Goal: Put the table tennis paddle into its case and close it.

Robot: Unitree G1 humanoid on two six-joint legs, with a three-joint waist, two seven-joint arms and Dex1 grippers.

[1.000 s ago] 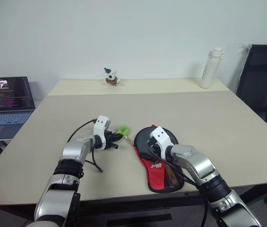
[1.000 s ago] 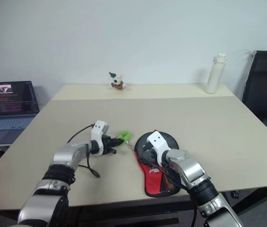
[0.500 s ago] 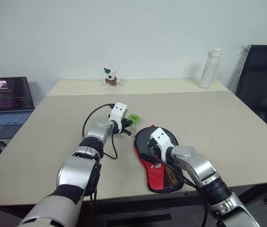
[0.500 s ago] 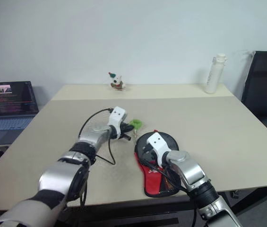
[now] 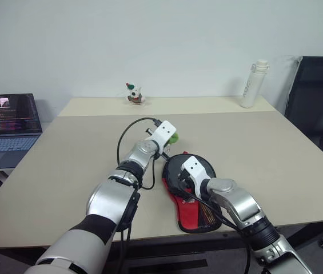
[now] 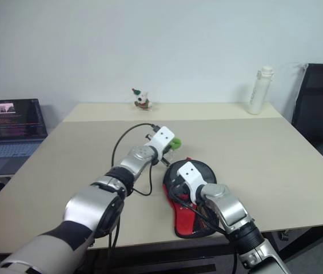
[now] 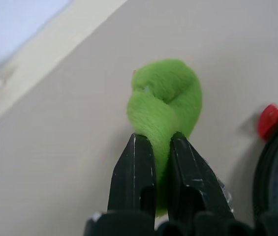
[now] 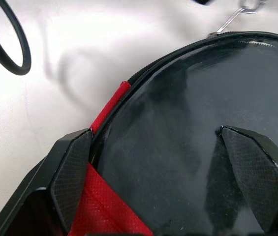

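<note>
Two grippers are seen over a beige table (image 5: 64, 171). The left gripper (image 7: 154, 142) is clenched on a green fuzzy tag (image 7: 166, 101), pinched between its black fingers (image 7: 136, 172) and held just above the tabletop, near the far-left rim of the case (image 5: 192, 197). A thin metal pull (image 8: 234, 17) is seen running from the case's zip edge twd the tag; whether it is taut can't be told.

The case lies flat on the table near the front edge, round black end away from the robot, red lower part w/ mesh pocket nearest the robot. The right gripper (image 8: 170, 162) is spread wide over the round end, one finger (image 8: 72, 172) at the case's edge by a red trim strip, the other resting on the glossy black surface. Nothing is grasped by it. In the right wrist view that glossy black round face looks like the case's own cover, zip teeth curving around it; no paddle is seen.

A black cable loop (image 5: 130, 137) is seen arching over the left forearm. At the table's far edge: a small figurine (image 5: 132, 93) and a white bottle (image 5: 254, 83). A laptop (image 5: 7, 123) w/ lit screen stands off to the left, a black chair (image 5: 318, 97) to the right.
</note>
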